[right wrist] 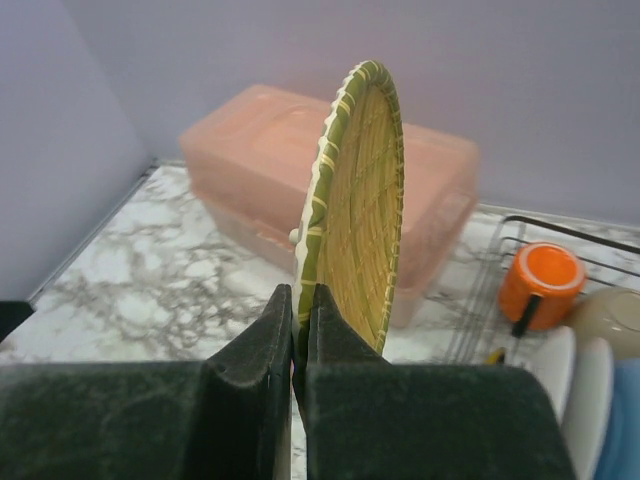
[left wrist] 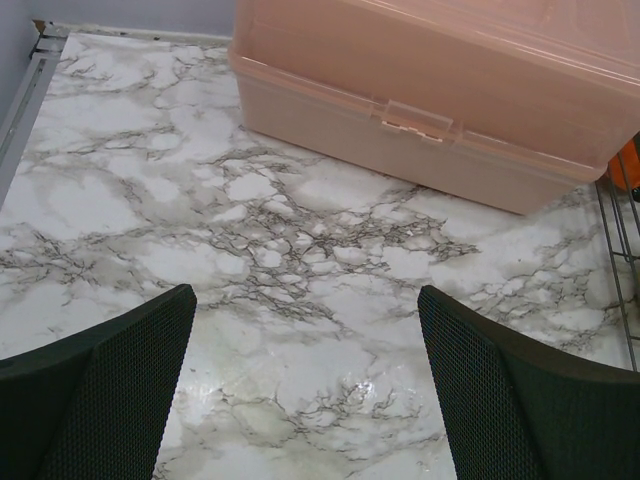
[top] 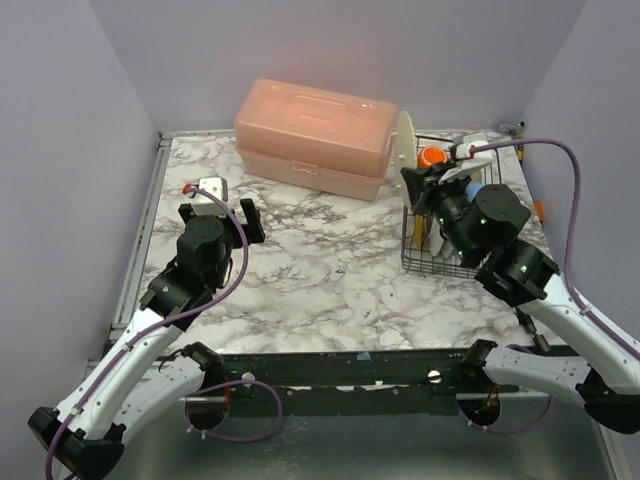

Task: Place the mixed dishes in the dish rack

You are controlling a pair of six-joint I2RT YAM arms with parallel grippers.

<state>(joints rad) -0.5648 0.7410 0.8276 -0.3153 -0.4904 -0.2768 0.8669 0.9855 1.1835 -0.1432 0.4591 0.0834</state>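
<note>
Yellow patterned plate (right wrist: 352,215): upright and edge-on in the right wrist view, pinched at its lower rim. The rim there reads green and cream.
Right gripper (right wrist: 300,305): fingers nearly together, clamped on the plate's rim, one on each face.
Plate axis: the disc rises straight up from the fingertips, its plane running away from them.
Dish rack (right wrist: 572,232): right of the fingers and lower. From above, the plate hangs at the rack's far left corner, not yet between the prongs.
Already racked: orange mug (right wrist: 540,285), cream bowl (right wrist: 615,315), white plates (right wrist: 562,372) and a blue plate (right wrist: 628,420), all right of the fingers.
Pink box (right wrist: 245,160): behind the plate, beyond the fingertips, close to the plate's far face.
Left gripper (left wrist: 307,300): fingers spread wide, nothing between them, marble tabletop (left wrist: 130,190) and the pink box ahead.
Nearer arm: the right, over the rack; the left is well apart.
Next move, as I judge it: carry the plate rightward and lower it on edge into a free slot, keeping its plane parallel to the standing plates.
Risk: tilting against the mug or the box.
</note>
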